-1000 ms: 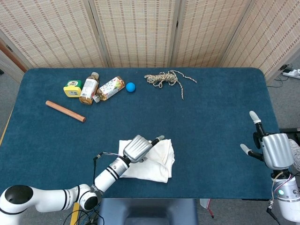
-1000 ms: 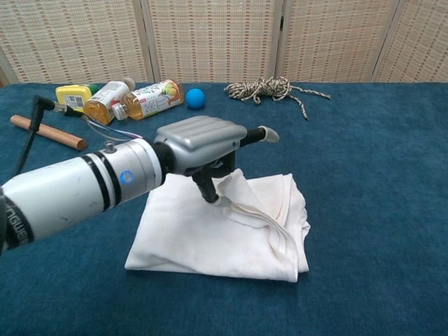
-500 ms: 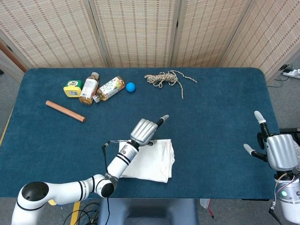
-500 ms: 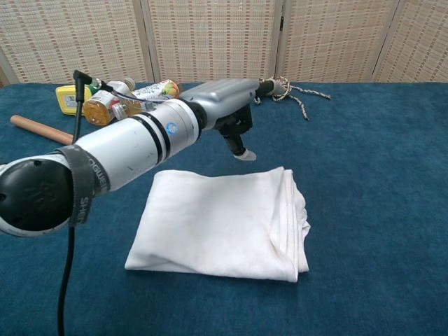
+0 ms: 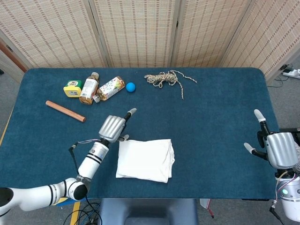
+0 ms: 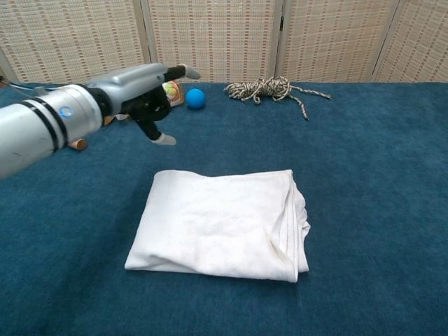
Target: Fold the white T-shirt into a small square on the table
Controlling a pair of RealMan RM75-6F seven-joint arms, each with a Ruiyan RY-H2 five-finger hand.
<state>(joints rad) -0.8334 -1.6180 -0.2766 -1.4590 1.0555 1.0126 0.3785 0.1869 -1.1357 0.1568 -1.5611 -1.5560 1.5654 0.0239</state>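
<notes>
White T-shirt (image 5: 146, 160) lay folded on blue table (image 5: 211, 122), left hand (image 5: 112, 127) empty, fingers apart, right hand (image 5: 276, 149) spread, bottle labels (image 5: 108, 87) unreadable.

Open blue table (image 5: 215, 122) stretches between the folded shirt (image 5: 145, 160) and the right hand (image 5: 276, 149), which sits off the table's right edge with fingers spread. The left hand (image 5: 112, 127) hangs just beside the shirt's upper-left corner, holding nothing, with bare cloth-free surface around it. Clutter lines the far side: a wooden stick (image 5: 65, 111), a yellow tin (image 5: 72, 88), two lying bottles (image 5: 89, 87) (image 5: 109, 88) and a blue ball (image 5: 130, 86) on the left, a tangle of rope (image 5: 165, 78) nearer the middle.
</notes>
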